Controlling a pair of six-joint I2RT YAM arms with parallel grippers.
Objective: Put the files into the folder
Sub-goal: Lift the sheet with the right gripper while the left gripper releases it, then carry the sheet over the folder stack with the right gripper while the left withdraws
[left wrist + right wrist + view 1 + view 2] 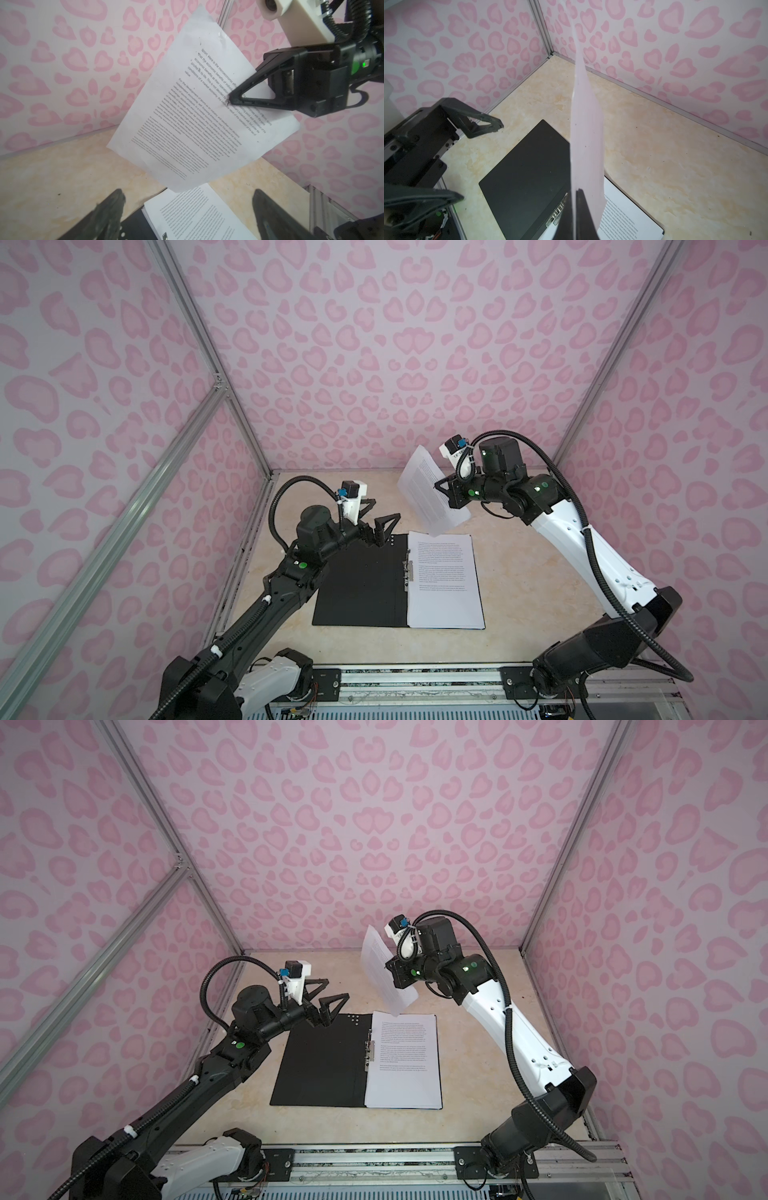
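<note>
The black folder (357, 585) (324, 1065) lies open and flat on the table, its metal clip (408, 570) at the spine. A stack of files (444, 580) (403, 1060) rests on its right half. My right gripper (438, 485) (576, 193) is shut on one more printed sheet (424, 493) (187, 116), which hangs tilted in the air above the folder's far end. My left gripper (387, 507) (188, 194) stands open and empty over the folder's far left corner, just left of the hanging sheet.
Pink heart-patterned walls with aluminium posts (245, 427) close in the left, back and right sides. A metal rail (415, 684) carrying both arm bases runs along the front edge. The beige tabletop (532, 572) shows bare right of the folder.
</note>
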